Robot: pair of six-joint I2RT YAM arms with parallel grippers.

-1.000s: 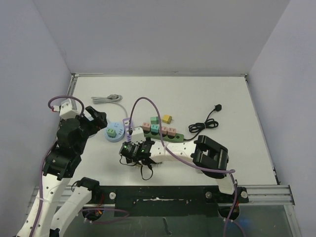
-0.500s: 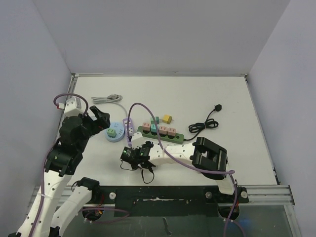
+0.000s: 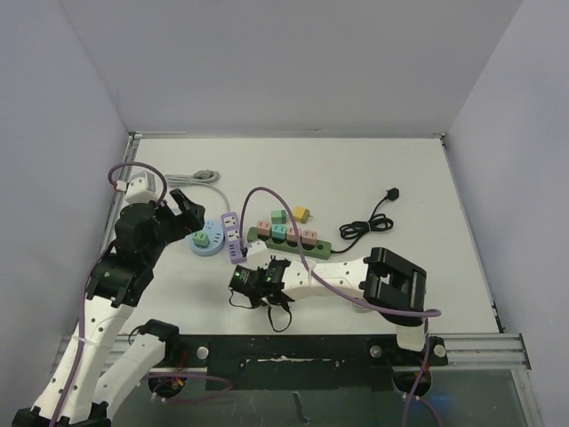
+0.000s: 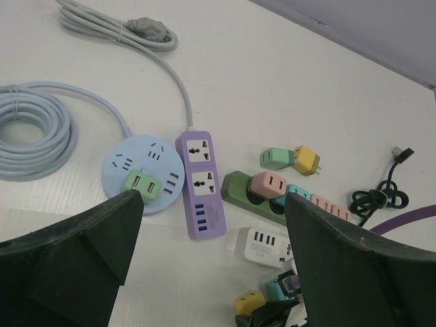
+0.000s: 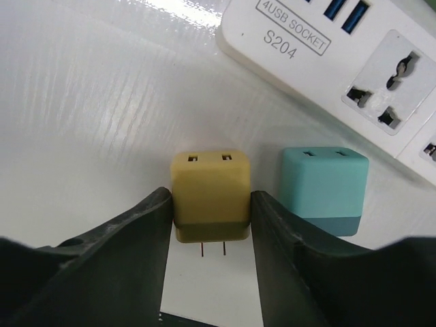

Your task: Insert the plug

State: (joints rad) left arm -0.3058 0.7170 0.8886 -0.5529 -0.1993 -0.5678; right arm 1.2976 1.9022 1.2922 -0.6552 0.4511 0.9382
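Note:
A yellow plug (image 5: 210,194) lies on the white table with its two prongs pointing toward the wrist camera. My right gripper (image 5: 210,204) is shut on it, both black fingers pressed against its sides. A teal plug (image 5: 325,189) lies just to its right, in front of a white USB socket block (image 5: 340,48). In the top view my right gripper (image 3: 258,283) is low over the table, near the front of the green power strip (image 3: 289,242). My left gripper (image 3: 182,213) hangs open above the round blue socket (image 4: 139,174), holding nothing.
A purple power strip (image 4: 201,184) lies between the round socket and the green strip, which carries pink and teal plugs. A second yellow plug (image 4: 306,160) and a mint one (image 4: 276,158) sit behind it. Coiled black cable (image 3: 369,224) lies right, grey cable (image 3: 191,178) at the back left.
My right gripper has slid slightly right and toward the near edge, and its fingers have closed onto the yellow plug. The left gripper has moved a little right, still open.

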